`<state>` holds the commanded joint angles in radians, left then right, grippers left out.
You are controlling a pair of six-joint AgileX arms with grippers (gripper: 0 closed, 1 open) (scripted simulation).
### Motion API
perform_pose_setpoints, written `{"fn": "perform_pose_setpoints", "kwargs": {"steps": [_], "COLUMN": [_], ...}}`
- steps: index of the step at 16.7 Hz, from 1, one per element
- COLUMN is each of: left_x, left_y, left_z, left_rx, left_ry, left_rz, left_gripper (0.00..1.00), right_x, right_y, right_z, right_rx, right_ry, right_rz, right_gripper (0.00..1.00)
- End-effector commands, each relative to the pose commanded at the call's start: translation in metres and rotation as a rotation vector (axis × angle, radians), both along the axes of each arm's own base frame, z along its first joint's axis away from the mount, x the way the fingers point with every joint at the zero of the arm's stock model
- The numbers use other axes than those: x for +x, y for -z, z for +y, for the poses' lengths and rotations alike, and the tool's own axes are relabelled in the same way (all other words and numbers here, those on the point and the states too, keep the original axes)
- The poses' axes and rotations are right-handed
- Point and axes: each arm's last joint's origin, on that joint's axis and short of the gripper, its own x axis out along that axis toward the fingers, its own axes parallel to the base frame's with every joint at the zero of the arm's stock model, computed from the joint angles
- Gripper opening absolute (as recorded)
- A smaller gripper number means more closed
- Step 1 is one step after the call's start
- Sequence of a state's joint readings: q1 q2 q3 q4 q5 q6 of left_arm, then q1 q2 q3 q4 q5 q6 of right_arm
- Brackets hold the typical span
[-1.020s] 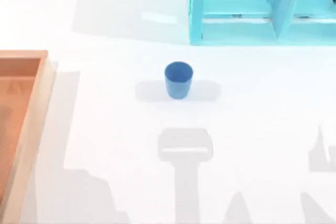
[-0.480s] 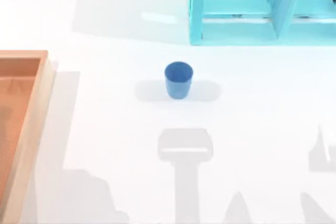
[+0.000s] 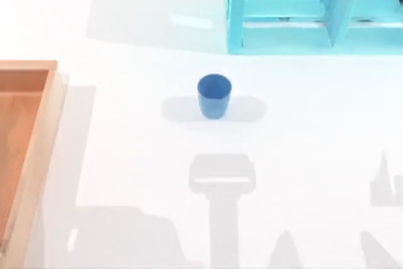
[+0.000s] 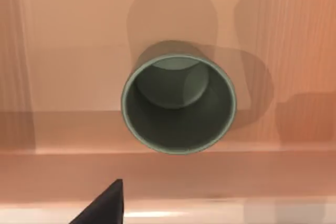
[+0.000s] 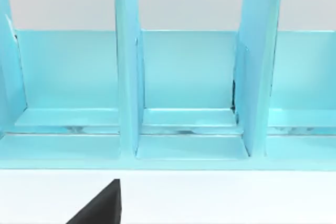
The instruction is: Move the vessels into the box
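At desk centre the blue cup (image 3: 214, 96) stands upright, well apart from the box (image 3: 38, 155) at 9 o'clock. Olive-grey cup (image 4: 178, 103) sits upright on the box floor (image 4: 79, 40), near one wall, seen from the left wrist. Cyan shelf unit (image 3: 283, 11) at 1 o'clock; right wrist faces it. Jaws, both arms: cannot tell.
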<state>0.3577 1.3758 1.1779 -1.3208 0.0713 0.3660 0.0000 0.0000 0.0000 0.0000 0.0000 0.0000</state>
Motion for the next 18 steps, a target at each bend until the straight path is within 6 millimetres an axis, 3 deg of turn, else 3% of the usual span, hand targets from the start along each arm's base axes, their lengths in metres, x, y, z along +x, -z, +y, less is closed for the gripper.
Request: {"fn": "perform_pose_setpoints", "kwargs": {"steps": [4,11,14,18], "left_x": [-0.005,-0.003,0.022,0.086], "left_y": [-0.04,-0.044,-0.05,-0.061], "left_z": [-0.002,-0.003,-0.013,-0.043], "left_rx": [0.003,0.003,0.009,0.027], "left_ry": [0.0,0.003,0.024,0.028], "left_rz": [-0.008,-0.007,0.002,0.002], "left_gripper": [1.0,1.0,1.0,1.0], "right_x": [0.0,0.0,0.0,0.0], "right_y": [0.0,0.0,0.0,0.0], "right_z": [0.0,0.0,0.0,0.0], "right_rx": [0.0,0.0,0.0,0.0], "right_ry": [0.0,0.0,0.0,0.0], "right_rz": [0.0,0.0,0.0,0.0], "right_gripper": [1.0,1.0,1.0,1.0]}}
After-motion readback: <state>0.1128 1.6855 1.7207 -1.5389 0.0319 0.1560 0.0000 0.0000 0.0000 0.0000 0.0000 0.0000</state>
